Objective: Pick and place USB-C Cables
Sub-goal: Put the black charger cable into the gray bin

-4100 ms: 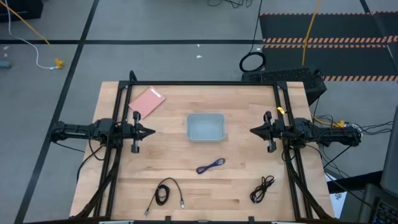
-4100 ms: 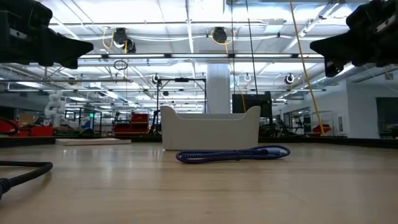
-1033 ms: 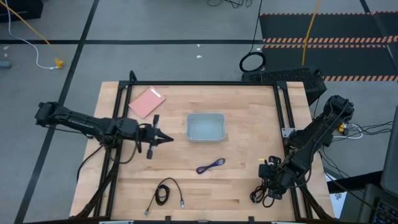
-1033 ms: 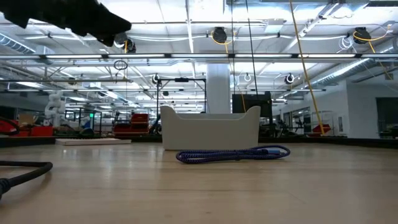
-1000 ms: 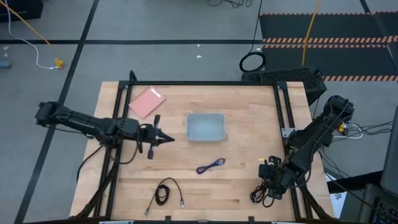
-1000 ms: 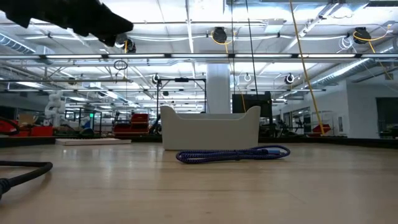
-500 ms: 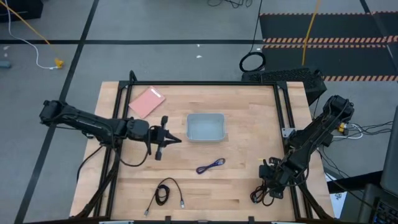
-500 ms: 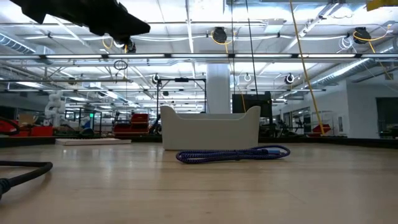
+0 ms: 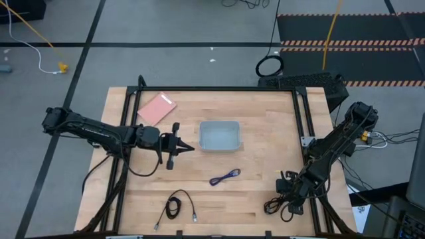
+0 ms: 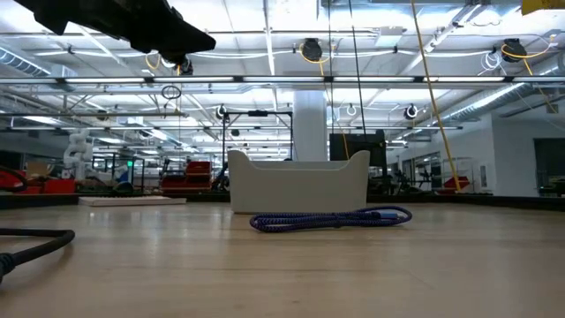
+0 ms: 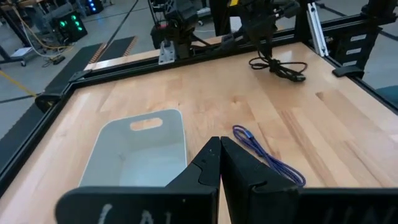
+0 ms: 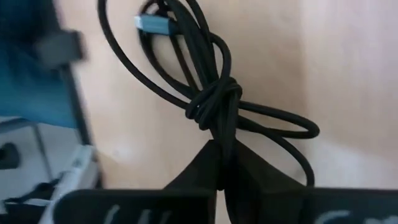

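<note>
My left gripper (image 9: 190,147) (image 10: 205,41) hovers shut above the table, just left of the pale grey tray (image 9: 219,135) (image 11: 134,155). At the table's near right corner, my right gripper (image 9: 282,199) (image 12: 221,147) is shut on the dark brownish-black cable (image 9: 271,207) (image 11: 278,65). The purple-blue cable (image 9: 226,176) (image 10: 331,218) (image 11: 267,158) lies flat in front of the tray. Near the table's near edge, left of centre, lies the black cable with silver plugs (image 9: 178,206) (image 10: 35,238). My right gripper pinches the dark cable's bundled strands just beside the knot (image 12: 222,127), several strands together between the two fingers. The fingers come from above, pointing down. The loops (image 12: 273,127) spread out beyond the knot; in the left wrist view they seem to lie on the wood.
A flat pink pad (image 9: 157,108) lies at the far left corner. A black frame rail (image 9: 307,133) runs along the right side close to my right arm. Wood with cables lying on it spans the space between tray and near edge. A thick black cable ring (image 9: 269,66) sits on the floor beyond the table.
My left gripper has moved toward the table's right, closer to the tray, then held still. Under my right gripper the dark cable has shifted a little toward the table's left and its loops have changed shape.
</note>
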